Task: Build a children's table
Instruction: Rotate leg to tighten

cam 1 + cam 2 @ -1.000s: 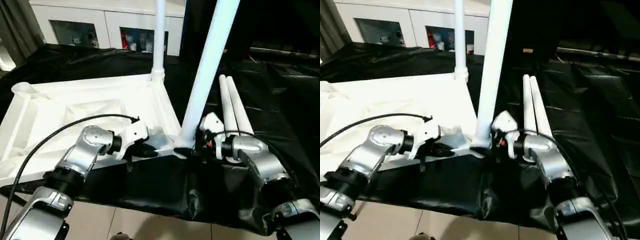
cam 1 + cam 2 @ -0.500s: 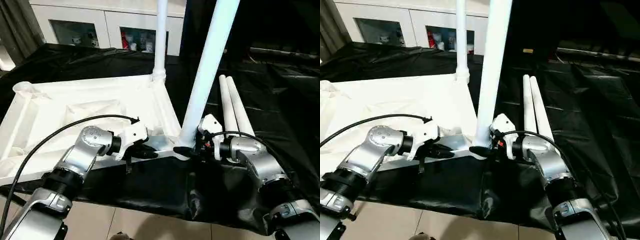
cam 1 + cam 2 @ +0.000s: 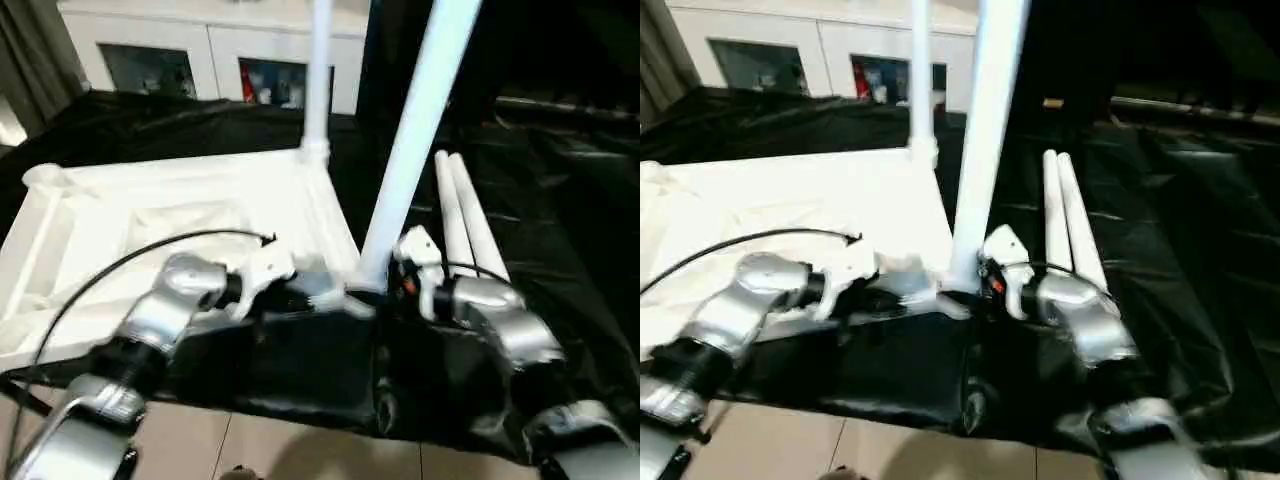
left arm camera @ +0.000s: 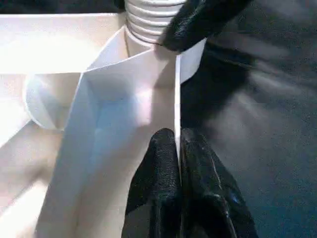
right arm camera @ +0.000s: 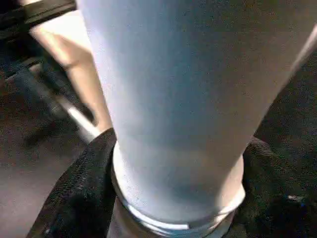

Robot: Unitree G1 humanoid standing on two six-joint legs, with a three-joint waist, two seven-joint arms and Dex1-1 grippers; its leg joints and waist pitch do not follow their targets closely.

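Note:
The white tabletop lies upside down on black sheeting, ribs up. One leg stands in its far right corner socket. A second leg stands in the near right socket, leaning a little to the right. My right gripper is shut on the base of this leg, fingers on either side of it. My left gripper is shut on the tabletop's thin near rim, close to that socket. Two more legs lie side by side on the sheeting to the right.
A white glass-door cabinet stands at the back. Black sheeting covers the work surface to the right. A black cable loops over my left forearm. Tiled floor shows below the near edge.
The whole picture has shifted and blurred slightly, so the camera has moved. My left gripper keeps its hold, my right has just closed on the near leg, and the near leg stands about as before.

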